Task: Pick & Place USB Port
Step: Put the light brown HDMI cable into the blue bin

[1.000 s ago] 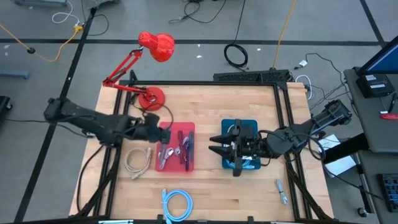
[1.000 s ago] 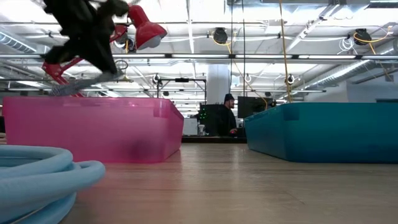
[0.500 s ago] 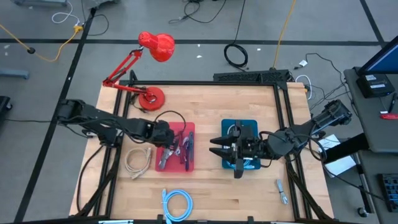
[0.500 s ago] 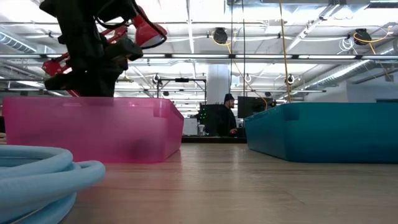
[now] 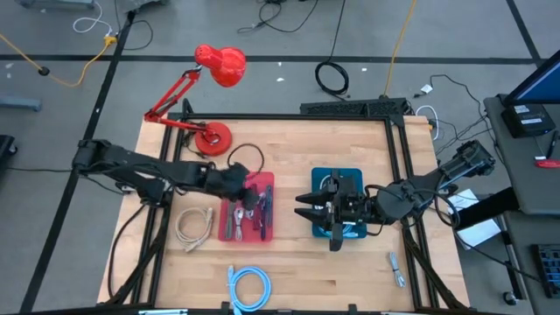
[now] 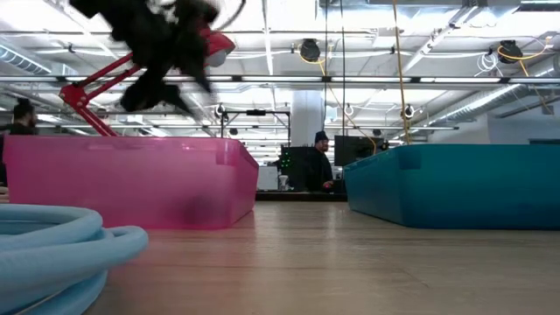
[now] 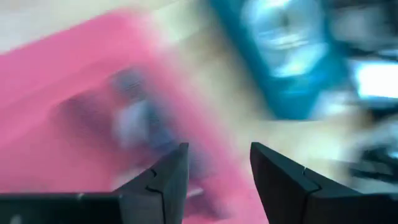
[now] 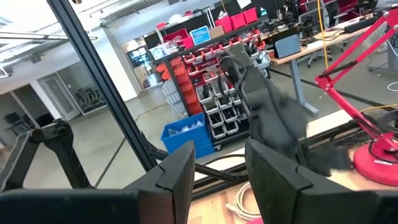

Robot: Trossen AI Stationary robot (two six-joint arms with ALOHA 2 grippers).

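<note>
— High view first: what lies nearest on the table?

— At the near edge, a coiled light-blue cable (image 5: 248, 285). Near the right corner lies a small silvery piece (image 5: 397, 268), too small for me to say whether it is a USB part. To the left of the pink bin sits a coiled beige cable (image 5: 194, 226).

— And your claws?

— My left gripper (image 5: 248, 192) hangs over the far part of the pink bin (image 5: 265, 182). In my left wrist view my two fingers (image 7: 168, 177) stand spread with a plain gap, nothing between them; the rest there is smeared. My right gripper (image 5: 306, 210) reaches out past the left edge of the teal bin (image 5: 350, 172), prongs apart, and my right wrist view shows the same open gap with nothing pinched.

— Where is the USB port?

— Dark and silvery cable pieces (image 5: 250, 216) lie in the pink bin; I cannot tell which is the port.

— Farther off?

— A red desk lamp (image 5: 207, 87) stands at the far left corner. In the low view a person (image 6: 318, 163) shows in the room behind the table.
</note>
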